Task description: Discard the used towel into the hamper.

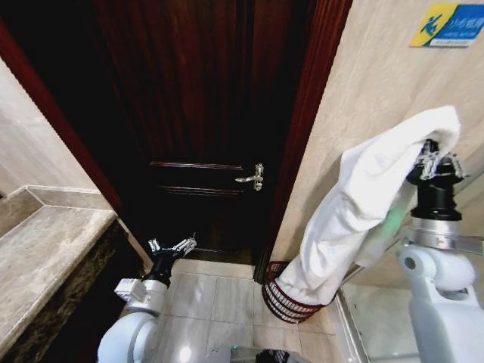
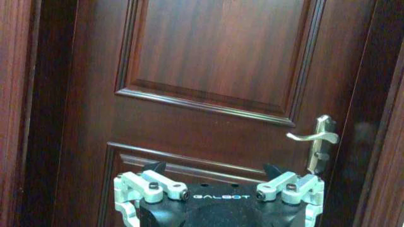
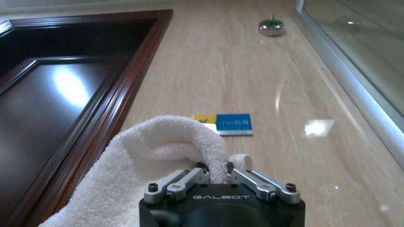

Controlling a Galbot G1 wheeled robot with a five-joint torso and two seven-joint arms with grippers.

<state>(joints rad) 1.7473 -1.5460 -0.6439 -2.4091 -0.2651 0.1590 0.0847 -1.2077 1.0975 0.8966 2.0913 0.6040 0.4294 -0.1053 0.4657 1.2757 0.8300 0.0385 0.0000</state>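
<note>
While the right gripper [image 1: 436, 162] is raised by the beige wall, fingers clamped on the white towel [image 1: 355, 212], the cloth hangs down with its lower end probably inside the hamper [image 1: 281, 301] on the floor tiles. Dark door [image 1: 204, 113] with handle [image 1: 252, 178] stands just beside. Left gripper [image 1: 172, 246] is low, fingers apart, facing the door.

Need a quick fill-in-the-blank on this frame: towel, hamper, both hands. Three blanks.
1. The right hand is shut on the white ____.
2. The towel's lower end hangs into the ____ on the floor.
3. The left hand, held low before the dark door, is ____.

Missing words: towel; hamper; open
</note>
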